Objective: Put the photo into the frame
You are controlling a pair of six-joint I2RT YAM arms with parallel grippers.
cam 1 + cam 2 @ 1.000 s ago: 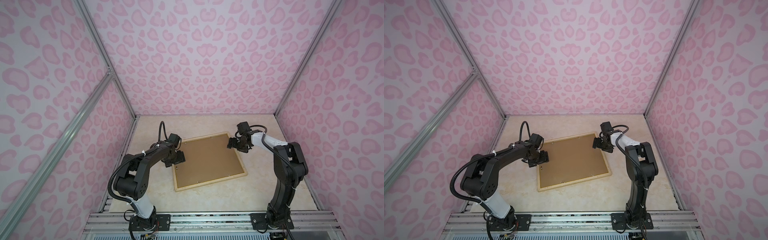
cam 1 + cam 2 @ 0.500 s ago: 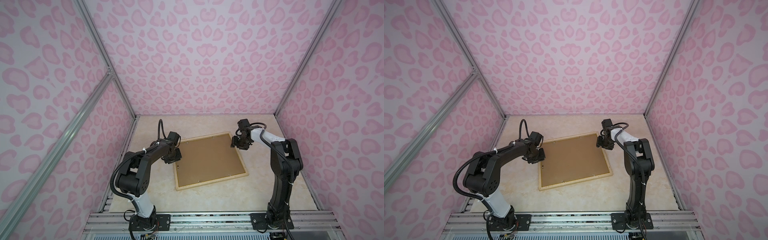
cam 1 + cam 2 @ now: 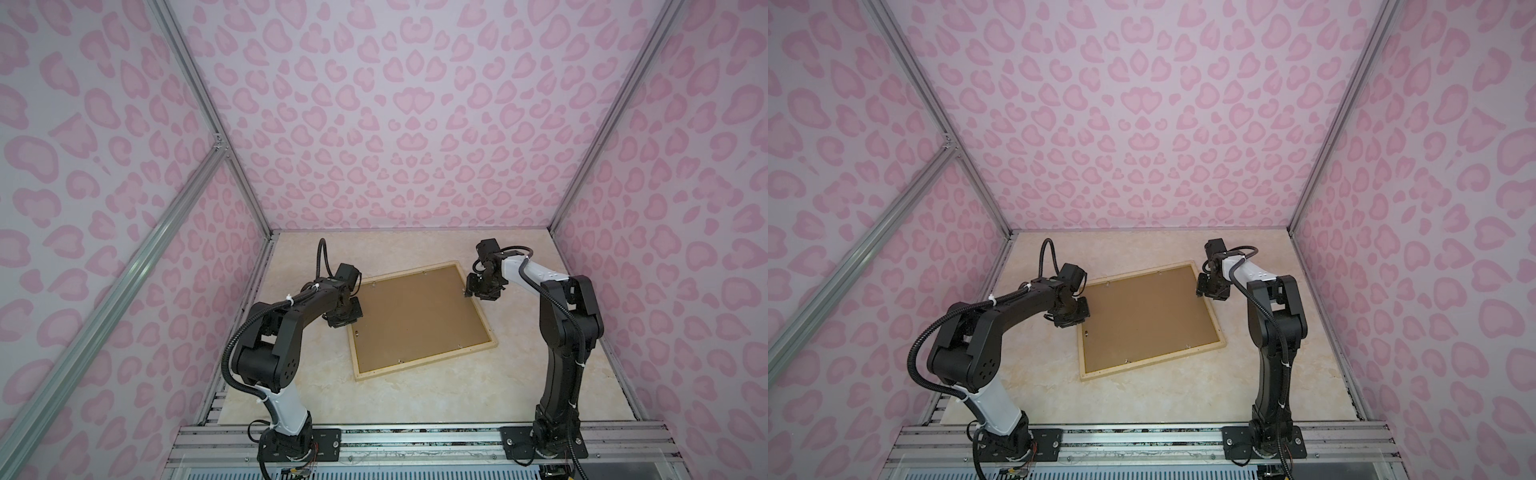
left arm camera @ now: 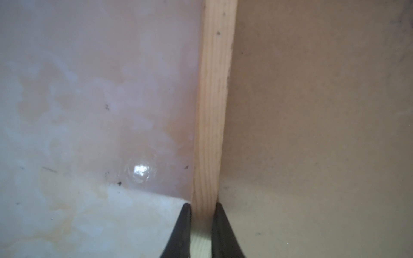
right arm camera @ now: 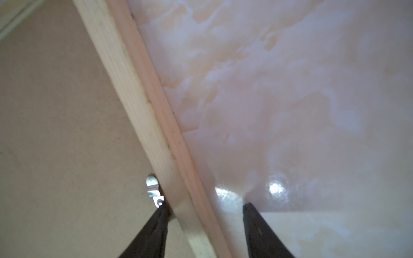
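Observation:
The frame (image 3: 428,360) (image 3: 1152,362) lies flat on the table, back side up, filled by a plain brown backing board (image 3: 415,316) (image 3: 1144,316). The photo is hidden. My left gripper (image 3: 351,323) (image 3: 1077,320) (image 4: 203,205) is shut on the frame's left wooden strip (image 4: 212,111), one finger on each side. My right gripper (image 3: 469,291) (image 3: 1200,291) (image 5: 203,205) straddles the right strip (image 5: 143,100). Its inner finger touches the strip beside a metal tab (image 5: 153,188). Its outer finger stands apart over the table, so it is open.
The marbled beige tabletop (image 3: 415,415) surrounds the frame. Pink patterned walls close in the back and both sides. An aluminium rail (image 3: 415,442) with both arm bases runs along the front edge. Small metal tabs dot the frame's inner rim.
My left jaws have closed onto the frame's left strip. My right gripper has settled over the right strip and its jaws have narrowed. The frame lies about where it was.

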